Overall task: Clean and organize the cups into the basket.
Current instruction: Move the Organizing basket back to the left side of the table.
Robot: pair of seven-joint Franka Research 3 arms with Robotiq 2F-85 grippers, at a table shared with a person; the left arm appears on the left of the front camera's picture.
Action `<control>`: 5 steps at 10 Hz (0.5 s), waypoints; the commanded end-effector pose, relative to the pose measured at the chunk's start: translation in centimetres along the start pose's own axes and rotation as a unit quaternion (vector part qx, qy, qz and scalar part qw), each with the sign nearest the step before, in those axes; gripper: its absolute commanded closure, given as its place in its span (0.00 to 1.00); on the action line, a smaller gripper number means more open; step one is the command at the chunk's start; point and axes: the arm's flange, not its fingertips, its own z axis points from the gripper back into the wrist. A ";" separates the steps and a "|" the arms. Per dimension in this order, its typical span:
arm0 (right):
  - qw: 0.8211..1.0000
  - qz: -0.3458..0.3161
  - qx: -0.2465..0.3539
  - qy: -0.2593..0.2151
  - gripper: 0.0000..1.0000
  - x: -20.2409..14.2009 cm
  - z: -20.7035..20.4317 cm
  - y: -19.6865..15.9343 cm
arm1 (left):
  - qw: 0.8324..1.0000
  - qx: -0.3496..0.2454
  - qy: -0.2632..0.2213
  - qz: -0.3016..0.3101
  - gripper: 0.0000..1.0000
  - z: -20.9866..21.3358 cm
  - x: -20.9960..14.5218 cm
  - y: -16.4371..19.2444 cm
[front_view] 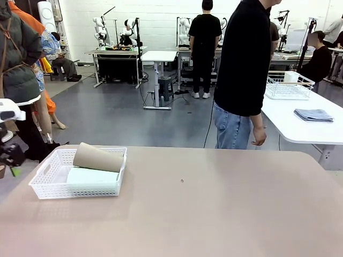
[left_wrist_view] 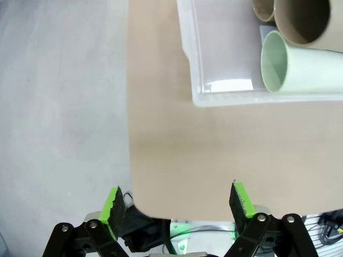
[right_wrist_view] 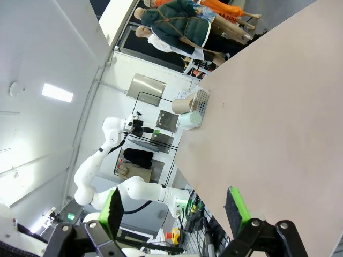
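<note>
A shallow white plastic basket (front_view: 48, 184) with perforated lattice sides and cut-out handles is seen resting on the pale beige surface (front_view: 214, 209), near its left edge in the front view. Three tall handleless tumblers are laid on their sides inside it. A tan brown tumbler (front_view: 98, 157) is propped across the far part of the basket, with its left end raised over the far rim. The pale mint green tumbler (front_view: 92, 175) is lain flat in the near part, just beside and partly under the brown one.

In the left wrist view, the same basket (left_wrist_view: 199, 80) is seen from above with the open mouths of the mint green tumbler (left_wrist_view: 300, 67) and the brown tumblers (left_wrist_view: 303, 21) turned toward the camera. The left hand (left_wrist_view: 177, 206) is held well apart from the basket, over the edge of the surface, with its green-padded fingers spread wide and nothing between them.

In the right wrist view, the right hand (right_wrist_view: 174, 209) is likewise shown with its fingers spread apart and empty, and the basket (right_wrist_view: 197, 107) is seen far off at the other end of the surface.

A person in a black shirt and blue jeans (front_view: 244, 75) is stood at the far side of the surface, with one hand (front_view: 260, 135) hanging down at the side.
</note>
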 end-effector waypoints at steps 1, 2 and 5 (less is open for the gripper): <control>1.000 0.002 0.007 -0.002 0.00 -0.2 0.1 0.1 | 1.000 0.017 0.000 0.007 0.00 -1.4 -3.2 0.2; 1.000 0.002 0.007 -0.002 0.00 -0.2 0.1 0.1 | 1.000 0.000 0.000 0.000 0.00 0.0 0.0 0.0; 1.000 0.002 0.007 -0.002 0.00 -0.2 0.1 0.1 | 1.000 0.000 0.000 0.000 0.00 0.0 0.0 0.0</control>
